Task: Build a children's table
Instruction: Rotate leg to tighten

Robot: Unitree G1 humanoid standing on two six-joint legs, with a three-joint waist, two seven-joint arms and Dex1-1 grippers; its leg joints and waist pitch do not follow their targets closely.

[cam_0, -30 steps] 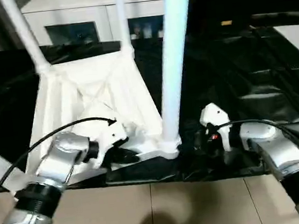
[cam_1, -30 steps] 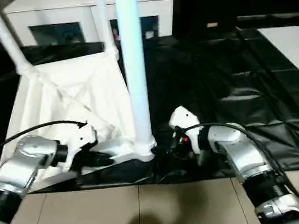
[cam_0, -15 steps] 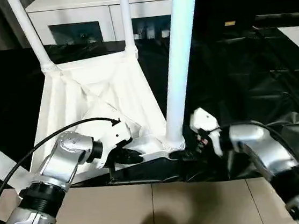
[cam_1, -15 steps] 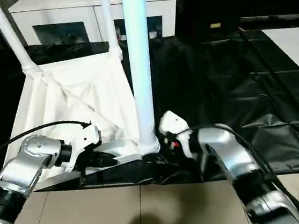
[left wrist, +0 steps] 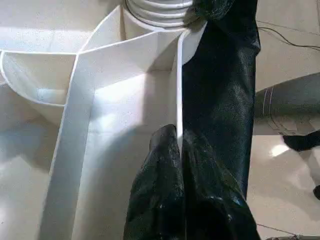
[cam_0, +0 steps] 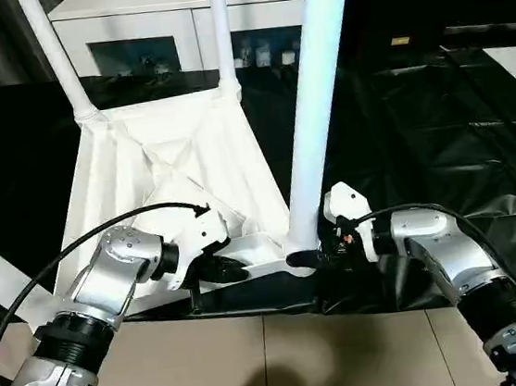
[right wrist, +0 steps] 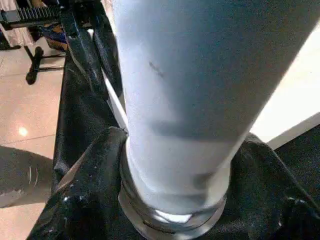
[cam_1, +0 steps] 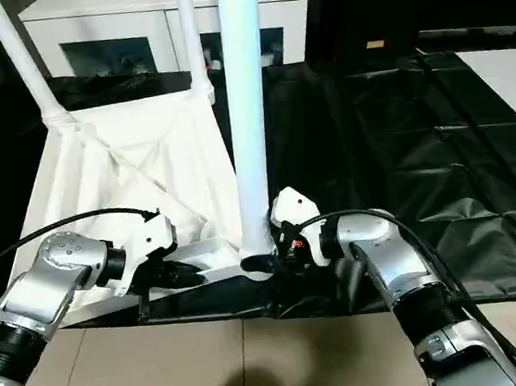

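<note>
Black right tool (right wrist: 170, 200) apparently grips leg (cam_0: 318, 102).

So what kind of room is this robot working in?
Probably an indoor lab or demo room: a work table draped in black sheeting, a tiled floor, and a white cabinet with glass doors against the back wall.

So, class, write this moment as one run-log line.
left gripper: shut on tabletop rim | right gripper: around near leg base | tabletop: upside down
</note>
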